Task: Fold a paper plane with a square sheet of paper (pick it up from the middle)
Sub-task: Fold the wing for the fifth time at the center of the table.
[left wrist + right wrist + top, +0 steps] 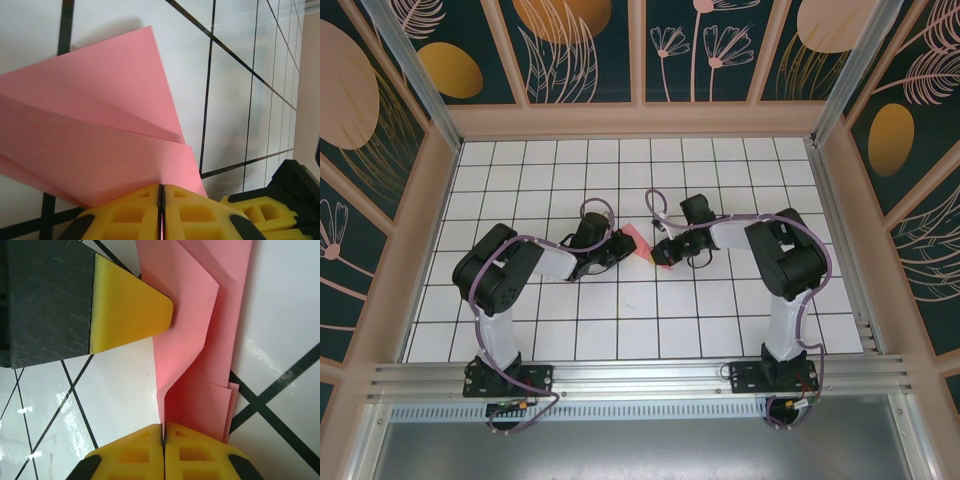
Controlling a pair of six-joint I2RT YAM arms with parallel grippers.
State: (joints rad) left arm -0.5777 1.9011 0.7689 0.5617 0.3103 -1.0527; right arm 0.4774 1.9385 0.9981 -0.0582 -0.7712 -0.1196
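Paper-folding stage for sure, nowhere near a finished dart yet. From the top camera, the left gripper and right gripper are nose to nose over the middle of the white grid table. The pink paper sheet is wedged right between their tips, with a small corner poking out on the far side. It's too small from up there to tell who's pinching what. The left wrist camera settles it for that side: the yellow fingers are pressed together with no gap, and the paper runs straight into the seam. It fans out ahead of the jaws in at least two overlapping layers above the tiles. The right wrist camera shows the same deal, with fingers clamped shut on the bottom edge of the paper. Stacked layers and a stepped fold line run away from the jaws. The left gripper's yellow fingertip sits ahead and to the left, against the sheet's side edge. My read is they're mid-fold, holding the layers lined up before setting a crease. The next move needs both arms working together, because one pulling alone could slide the layers or tear the sheet.
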